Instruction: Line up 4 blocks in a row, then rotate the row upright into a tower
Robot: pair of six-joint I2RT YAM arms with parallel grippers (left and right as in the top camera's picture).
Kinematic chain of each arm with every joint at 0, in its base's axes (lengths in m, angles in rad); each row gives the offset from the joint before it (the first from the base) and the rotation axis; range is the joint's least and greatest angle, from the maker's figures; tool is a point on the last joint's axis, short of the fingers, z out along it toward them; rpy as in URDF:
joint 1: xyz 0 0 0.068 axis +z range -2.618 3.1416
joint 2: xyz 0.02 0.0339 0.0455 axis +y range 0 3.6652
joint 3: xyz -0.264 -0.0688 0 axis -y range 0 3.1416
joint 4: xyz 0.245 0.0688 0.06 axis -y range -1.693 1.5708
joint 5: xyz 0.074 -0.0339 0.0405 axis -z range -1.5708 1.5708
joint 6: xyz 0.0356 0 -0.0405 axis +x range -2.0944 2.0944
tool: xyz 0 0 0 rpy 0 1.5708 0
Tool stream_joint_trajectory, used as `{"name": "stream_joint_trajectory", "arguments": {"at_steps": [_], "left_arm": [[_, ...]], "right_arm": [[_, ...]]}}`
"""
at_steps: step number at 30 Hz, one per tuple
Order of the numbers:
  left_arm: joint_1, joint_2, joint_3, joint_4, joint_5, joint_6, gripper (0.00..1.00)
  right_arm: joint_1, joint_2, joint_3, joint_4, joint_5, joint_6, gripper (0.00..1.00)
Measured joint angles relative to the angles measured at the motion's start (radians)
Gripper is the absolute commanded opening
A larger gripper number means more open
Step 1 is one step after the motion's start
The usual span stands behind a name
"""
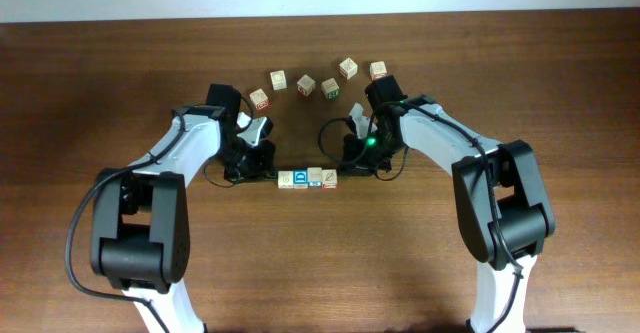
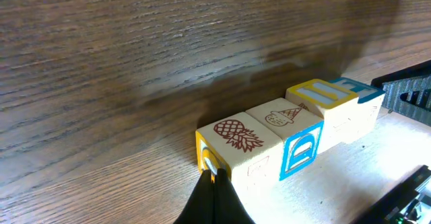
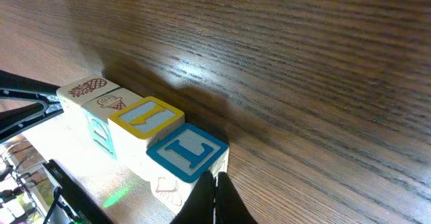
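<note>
A dark wood-grain desk (image 1: pixel 560 73) carries a row of four small light-wood alphabet cubes (image 1: pixel 307 178) near its middle, their sides touching. The left gripper (image 2: pixel 214 182), pinched closed and empty, sits at the pineapple-printed end cube (image 2: pixel 237 135). The right gripper (image 3: pixel 215 183), likewise closed and empty, sits at the blue-framed L cube (image 3: pixel 186 150). Six red- and green-printed wooden cubes (image 1: pixel 305 83) arc toward the far edge.

blue-faced block (image 3: pixel 186 150), yellow-rimmed block (image 3: pixel 145 118), pineapple-print block (image 2: pixel 237 135)
</note>
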Motion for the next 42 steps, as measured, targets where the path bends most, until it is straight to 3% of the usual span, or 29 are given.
{"name": "stream_joint_trajectory", "arguments": {"at_steps": [17, 31, 42], "left_arm": [[-0.030, 0.000, 0.000, 0.020, -0.055, -0.035, 0.00], [-0.022, 0.000, 0.000, 0.019, -0.119, -0.042, 0.00], [-0.006, 0.000, -0.001, 0.013, -0.198, -0.042, 0.00]], "right_arm": [[0.000, 0.000, -0.024, 0.004, -0.003, 0.064, 0.05], [0.039, -0.008, -0.026, 0.037, -0.010, 0.035, 0.04], [0.111, -0.017, 0.100, -0.058, 0.041, 0.035, 0.05]]}}
